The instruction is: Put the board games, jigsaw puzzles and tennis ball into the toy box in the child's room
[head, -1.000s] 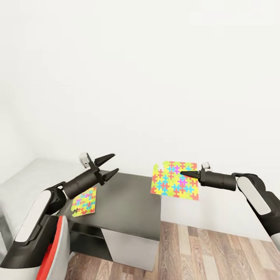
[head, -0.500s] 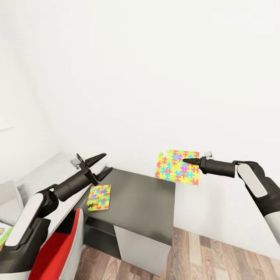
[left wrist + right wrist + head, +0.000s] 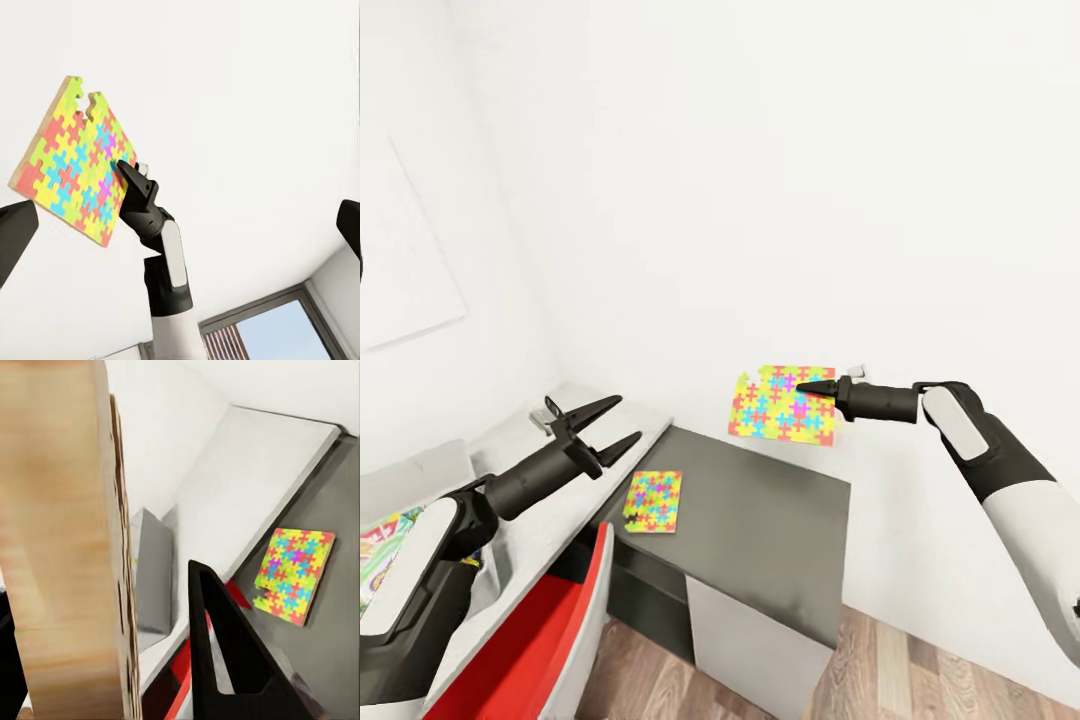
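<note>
Currently the right end effector (image 3: 808,386) is clamped on one puzzle (image 3: 784,405), pinched at its edge so the sheet hangs upright in the air, clear of the desk (image 3: 780,520) for carrying. The left wrist view shows the same grip on the board's rim. The left end effector (image 3: 607,425) is spread apart and empty, hovering over the pale upper desk section, probably kept free for the next pick. The second puzzle (image 3: 655,500) lies flat on the dark lower section near its corner. A grey tray wall (image 3: 154,570), likely the toy box, sits further along the pale desk, so I'd judge this as mid-transfer toward it.
</note>
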You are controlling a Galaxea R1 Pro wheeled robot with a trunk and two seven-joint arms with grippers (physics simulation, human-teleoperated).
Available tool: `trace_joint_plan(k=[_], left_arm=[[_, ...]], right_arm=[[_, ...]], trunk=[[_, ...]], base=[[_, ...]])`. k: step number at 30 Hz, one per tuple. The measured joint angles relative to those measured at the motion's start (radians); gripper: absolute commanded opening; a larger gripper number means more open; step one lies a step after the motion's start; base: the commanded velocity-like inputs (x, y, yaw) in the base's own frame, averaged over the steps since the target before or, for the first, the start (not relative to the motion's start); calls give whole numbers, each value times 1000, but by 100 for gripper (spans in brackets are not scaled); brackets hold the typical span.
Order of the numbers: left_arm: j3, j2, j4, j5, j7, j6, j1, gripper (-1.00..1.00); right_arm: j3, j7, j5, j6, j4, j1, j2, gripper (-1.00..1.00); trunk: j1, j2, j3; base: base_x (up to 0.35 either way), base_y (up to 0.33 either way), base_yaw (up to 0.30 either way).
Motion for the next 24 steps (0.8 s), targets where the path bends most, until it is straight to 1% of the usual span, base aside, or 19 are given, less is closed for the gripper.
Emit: trace_joint_plan(k=[1, 2, 6, 9, 12, 14, 17, 21, 23, 24], left_arm=[[0, 0, 0, 0, 0, 0, 0, 100], [8, 11, 0, 12, -3, 9, 1, 100], [29, 46, 0, 26, -6, 28, 17, 100], [57, 66, 0, 32, -7, 35, 35, 100], [76, 76, 0, 35, -7, 39, 45, 100], [82, 79, 0, 37, -7, 41, 49, 100], [86, 78, 0, 41, -7, 43, 51, 100], [86, 74, 0, 63, -8, 44, 52, 100], [88, 74, 0, 74, -8, 44, 52, 100], [89, 77, 0, 81, -7, 44, 53, 100]], right_arm=[[1, 0, 2, -1, 1, -1, 0, -100], [33, 0, 0, 0, 55, -41, 28, -100], [89, 0, 1, 0, 166, -112, 106, -100], [111, -1, 1, 0, 224, -146, 163, -100], [124, -1, 2, 0, 260, -164, 206, -100], [130, -1, 3, 0, 277, -171, 222, -100], [143, -1, 4, 0, 298, -179, 234, -100], [167, 0, 3, 0, 307, -188, 236, -100], [177, 1, 2, 0, 309, -203, 235, -100], [190, 2, 1, 0, 310, -218, 235, -100]], trunk=[[0, 0, 1], [0, 0, 1], [0, 0, 4], [0, 0, 6], [0, 0, 7], [0, 0, 9], [0, 0, 10], [0, 0, 13], [0, 0, 14], [0, 0, 15]], base=[[0, 0, 272], [0, 0, 272], [0, 0, 272], [0, 0, 273], [0, 0, 273], [0, 0, 273], [0, 0, 273], [0, 0, 273], [0, 0, 273], [0, 0, 273]])
